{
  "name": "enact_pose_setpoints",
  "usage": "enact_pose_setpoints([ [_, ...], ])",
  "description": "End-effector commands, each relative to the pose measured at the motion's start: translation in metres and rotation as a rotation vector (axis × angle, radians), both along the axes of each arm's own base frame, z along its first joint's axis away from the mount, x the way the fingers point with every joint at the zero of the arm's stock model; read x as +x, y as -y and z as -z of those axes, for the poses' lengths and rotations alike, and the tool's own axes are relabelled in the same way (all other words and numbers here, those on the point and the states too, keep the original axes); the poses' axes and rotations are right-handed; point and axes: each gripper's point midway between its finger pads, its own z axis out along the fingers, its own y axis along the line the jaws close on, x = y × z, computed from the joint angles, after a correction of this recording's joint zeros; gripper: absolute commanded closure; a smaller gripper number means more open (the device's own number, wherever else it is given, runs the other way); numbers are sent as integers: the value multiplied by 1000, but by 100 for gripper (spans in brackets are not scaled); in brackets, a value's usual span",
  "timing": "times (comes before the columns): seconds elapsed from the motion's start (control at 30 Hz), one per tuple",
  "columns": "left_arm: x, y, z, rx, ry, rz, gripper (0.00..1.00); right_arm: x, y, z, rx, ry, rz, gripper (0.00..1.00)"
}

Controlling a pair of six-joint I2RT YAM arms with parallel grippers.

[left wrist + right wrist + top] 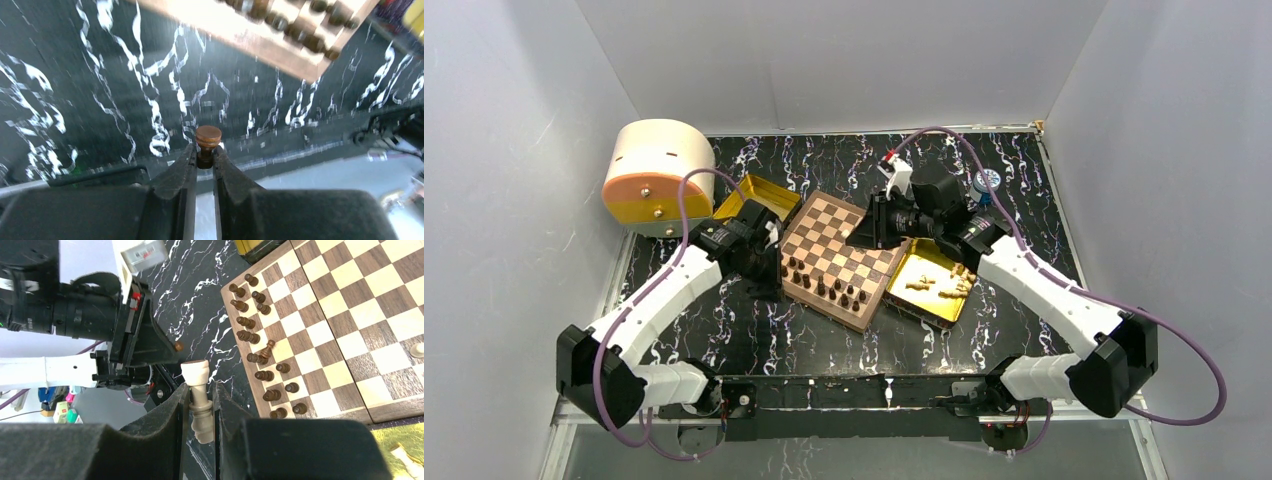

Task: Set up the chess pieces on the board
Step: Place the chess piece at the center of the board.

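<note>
The board (844,225) lies mid-table, turned at an angle. Several dark brown chess pieces (824,285) stand in two rows along its near edge, and one of them (269,347) leans over. My left gripper (205,150) is shut on a dark brown piece (208,136) and held over the black table just off the board's left rim (260,35). My right gripper (200,387) is shut on a light tan piece (196,375) and hovers at the board's right side (869,230). One light piece (417,350) stands on the board's far part.
A gold tray (924,305) right of the board holds several loose light pieces (944,285). Another gold tray (749,195) sits at the board's far left corner, beside a round tan and orange box (659,175). A small blue object (987,182) lies behind the right arm.
</note>
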Motion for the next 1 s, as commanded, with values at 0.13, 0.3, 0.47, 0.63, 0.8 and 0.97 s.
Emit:
enact_pose_setpoints([
  [0.13,-88,-6,15,-48,-381,-31,93,-4,13,-21,31,98,22,75],
  [0.3,-108,-29,28,80,-471,-48,91,-4,21,-25,25,126,50,75],
  [0.47,-127,-40,48,126,-559,-64,91,-4,26,-31,29,152,69,74],
  [0.63,-131,-47,68,174,-578,-85,90,-6,30,-35,32,169,77,74],
  [0.8,-133,-57,78,229,-586,-84,87,-6,36,-35,20,189,95,74],
  [0.97,-134,-62,88,272,-608,-72,86,-7,38,-37,19,196,95,74],
])
